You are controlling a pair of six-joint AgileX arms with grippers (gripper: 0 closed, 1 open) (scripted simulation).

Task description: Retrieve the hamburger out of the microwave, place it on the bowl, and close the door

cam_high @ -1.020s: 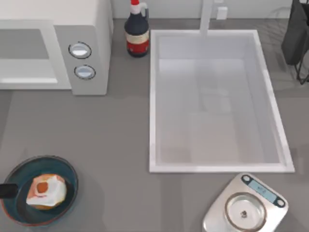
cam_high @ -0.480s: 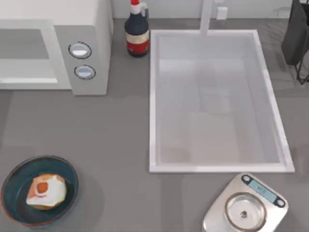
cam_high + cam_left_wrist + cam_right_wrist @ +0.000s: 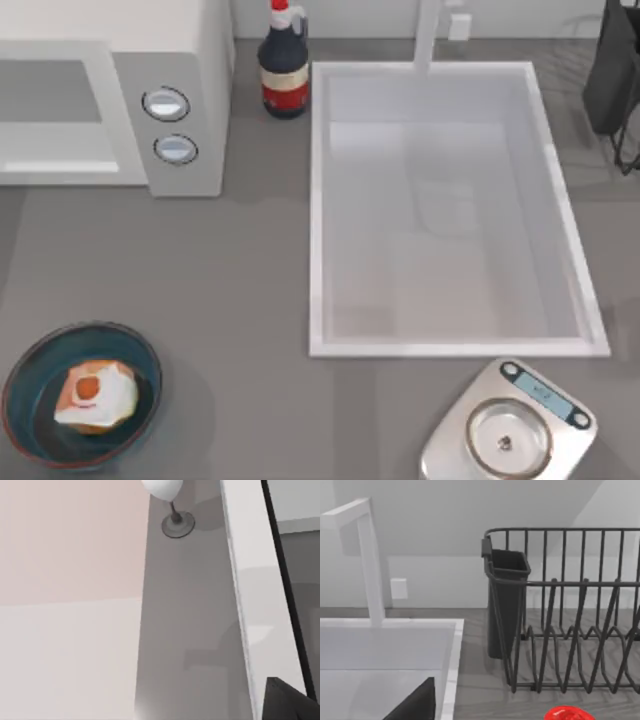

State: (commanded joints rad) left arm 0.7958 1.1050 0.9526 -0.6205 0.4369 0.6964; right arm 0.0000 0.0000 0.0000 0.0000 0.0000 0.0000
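The hamburger [image 3: 95,396] lies inside the bowl [image 3: 35,372], at the near left corner of the counter [image 3: 240,300]. The microwave [image 3: 120,95] stands at the far left (its two knobs [image 3: 170,125] face up toward the camera), and its cavity looks open. A dark bottle [image 3: 284,62] stands just beside it, next to the sink [image 3: 318,200]. A scale [image 3: 512,425] sits near the sink's front edge. A black rack [image 3: 560,610] stands beside the sink. For both pincers I cannot tell the state.
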